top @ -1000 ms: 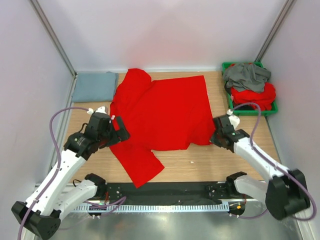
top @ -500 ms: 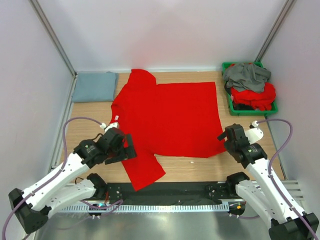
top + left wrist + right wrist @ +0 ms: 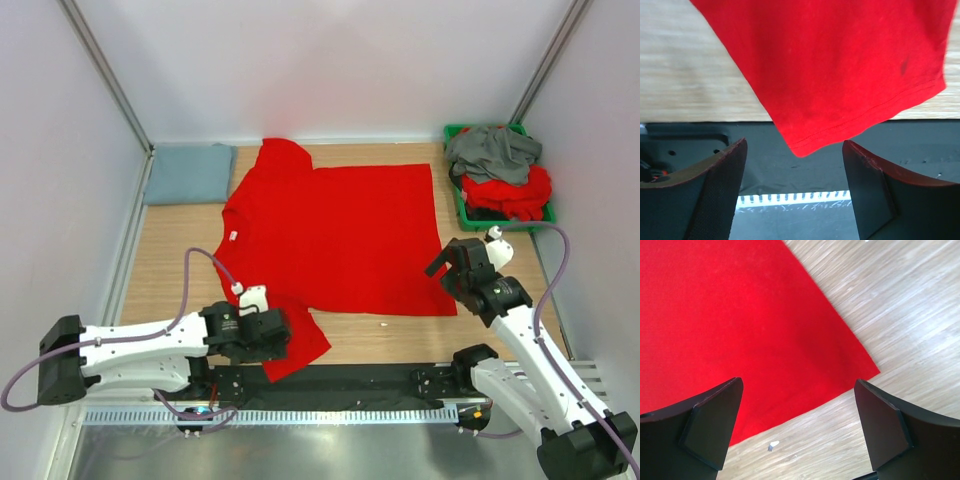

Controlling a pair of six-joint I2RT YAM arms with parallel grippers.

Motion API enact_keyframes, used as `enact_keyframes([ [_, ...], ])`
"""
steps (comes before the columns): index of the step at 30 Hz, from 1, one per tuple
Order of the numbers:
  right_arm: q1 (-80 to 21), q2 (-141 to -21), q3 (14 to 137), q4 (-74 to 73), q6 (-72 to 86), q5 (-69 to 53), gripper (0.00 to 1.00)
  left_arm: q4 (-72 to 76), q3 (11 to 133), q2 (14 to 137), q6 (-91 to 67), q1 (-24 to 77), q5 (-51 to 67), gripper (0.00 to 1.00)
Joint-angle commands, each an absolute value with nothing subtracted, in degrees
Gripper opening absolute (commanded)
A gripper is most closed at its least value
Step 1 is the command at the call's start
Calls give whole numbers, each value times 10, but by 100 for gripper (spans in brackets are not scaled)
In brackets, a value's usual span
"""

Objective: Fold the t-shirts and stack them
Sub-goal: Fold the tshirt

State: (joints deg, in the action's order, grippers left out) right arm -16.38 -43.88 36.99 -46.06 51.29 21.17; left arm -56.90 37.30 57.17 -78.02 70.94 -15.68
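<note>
A bright red t-shirt [image 3: 340, 235] lies spread flat on the wooden table, with a small white neck label [image 3: 232, 237] at its left edge. Its near sleeve [image 3: 840, 75] reaches over the black strip at the table's front. My left gripper [image 3: 283, 337] lies low beside that sleeve, and in the left wrist view it [image 3: 795, 200] is open, nothing between the jaws. My right gripper [image 3: 443, 262] hovers open over the shirt's near right corner [image 3: 860, 370]. A folded blue-grey t-shirt [image 3: 188, 172] rests at the back left.
A green bin [image 3: 458, 205] at the back right holds a dark grey t-shirt [image 3: 492, 150] on top of crumpled red ones [image 3: 512, 192]. A tiny white scrap [image 3: 773, 444] lies on the wood by the hem. The black strip [image 3: 360, 378] runs along the front edge.
The right gripper opened and let go of the hem, leaving the shirt spread wider to the right. The left arm swung down towards the front edge, to the near sleeve.
</note>
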Motion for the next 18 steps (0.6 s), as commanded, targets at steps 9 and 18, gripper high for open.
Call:
enact_keyframes([
  [9, -163, -430, 378, -415, 456, 164, 100, -461, 310, 616, -961, 828, -167, 65],
  [18, -163, -439, 374, -415, 455, 161, 100, -425, 288, 644, -978, 845, -176, 40],
])
